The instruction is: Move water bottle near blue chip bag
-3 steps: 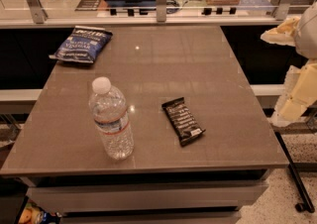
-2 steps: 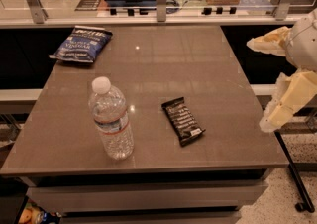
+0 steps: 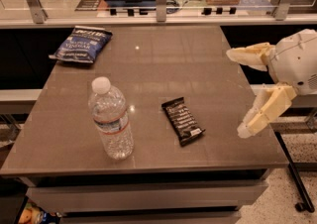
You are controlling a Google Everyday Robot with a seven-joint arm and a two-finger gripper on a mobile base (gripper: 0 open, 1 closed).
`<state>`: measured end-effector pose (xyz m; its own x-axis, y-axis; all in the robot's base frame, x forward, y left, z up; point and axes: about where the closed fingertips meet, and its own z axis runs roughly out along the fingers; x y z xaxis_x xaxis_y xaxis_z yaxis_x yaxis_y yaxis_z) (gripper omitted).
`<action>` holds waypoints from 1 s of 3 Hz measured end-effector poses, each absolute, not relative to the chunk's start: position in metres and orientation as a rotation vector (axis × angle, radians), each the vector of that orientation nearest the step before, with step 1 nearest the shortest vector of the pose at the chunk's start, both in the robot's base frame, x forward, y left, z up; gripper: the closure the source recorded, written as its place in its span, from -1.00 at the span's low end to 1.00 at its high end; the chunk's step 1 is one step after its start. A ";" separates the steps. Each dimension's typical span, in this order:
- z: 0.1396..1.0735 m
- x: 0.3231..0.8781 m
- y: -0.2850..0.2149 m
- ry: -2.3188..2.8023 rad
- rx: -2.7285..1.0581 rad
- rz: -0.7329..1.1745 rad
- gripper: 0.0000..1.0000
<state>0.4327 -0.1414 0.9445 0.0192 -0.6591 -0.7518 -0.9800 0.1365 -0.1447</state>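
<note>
Bottle (image 3: 111,119) stands upright, cap on, near the front-left corner of the table (image 3: 163,59). Chip bag (image 3: 81,44) lies flat at the table's far-left corner. A black wrapper (image 3: 183,121) lies at the table's front middle. Gripper (image 3: 237,92) hangs over the table's right edge, its fingers spread wide and holding nothing.

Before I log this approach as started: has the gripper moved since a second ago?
Yes. The gripper, open, has shifted left, toward the table's right edge.
</note>
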 end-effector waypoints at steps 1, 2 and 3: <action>0.943 0.432 -0.123 1.599 -1.533 0.687 -1.00; 0.944 0.431 -0.102 1.482 -1.475 0.792 -1.00; 0.944 0.431 -0.102 1.482 -1.476 0.792 -1.00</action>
<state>0.4306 -0.1019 0.9436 0.0867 -0.4286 -0.8993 -0.9859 0.0929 -0.1393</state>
